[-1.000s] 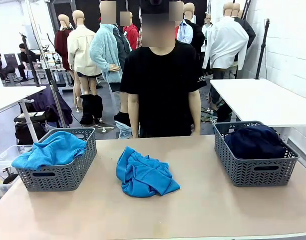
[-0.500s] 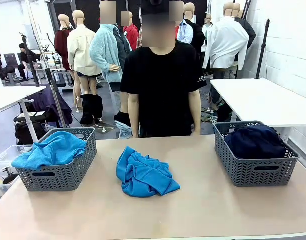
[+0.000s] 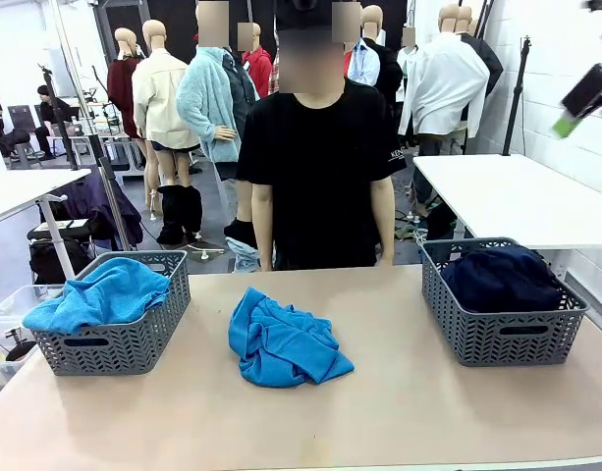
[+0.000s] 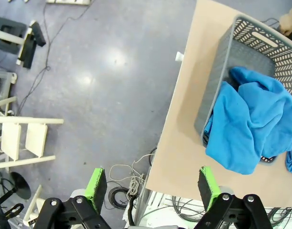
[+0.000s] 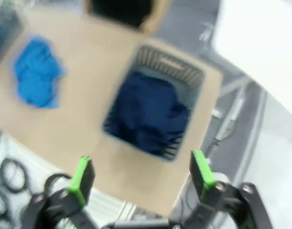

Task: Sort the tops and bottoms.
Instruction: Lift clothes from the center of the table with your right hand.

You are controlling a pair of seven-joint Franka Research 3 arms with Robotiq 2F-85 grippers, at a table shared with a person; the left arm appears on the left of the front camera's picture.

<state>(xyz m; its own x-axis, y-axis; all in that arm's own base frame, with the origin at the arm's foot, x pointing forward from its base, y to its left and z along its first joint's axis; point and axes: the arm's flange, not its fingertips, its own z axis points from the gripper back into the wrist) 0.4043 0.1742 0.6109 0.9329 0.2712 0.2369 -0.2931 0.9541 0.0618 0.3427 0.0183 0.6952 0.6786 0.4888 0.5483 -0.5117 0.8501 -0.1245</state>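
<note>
Grey mesh basket point(image 3: 112, 329) at bench point(image 3: 399, 412) left holds a sky-blue top point(image 3: 99, 292), spilling over the near-left rim. Second blue top point(image 3: 281, 340) lies crumpled at bench centre, between baskets, touching neither. Person point(image 3: 320, 167) stands at far edge. Right basket point(image 3: 502, 329) holds the dark navy bottoms point(image 3: 502, 275). Left fingers point(image 4: 149, 183) apart, empty, high above the bench's near-left edge. Right fingers point(image 5: 142, 174) apart, empty, above the right basket; view blurred.

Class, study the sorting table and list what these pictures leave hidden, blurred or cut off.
- Navy bottoms: how many lie in the right basket; front view, basket wall hides the pile.
- Right gripper: blurred and cut by the front view's edge.
- Right wrist view: motion blur smears the loose blue top.
</note>
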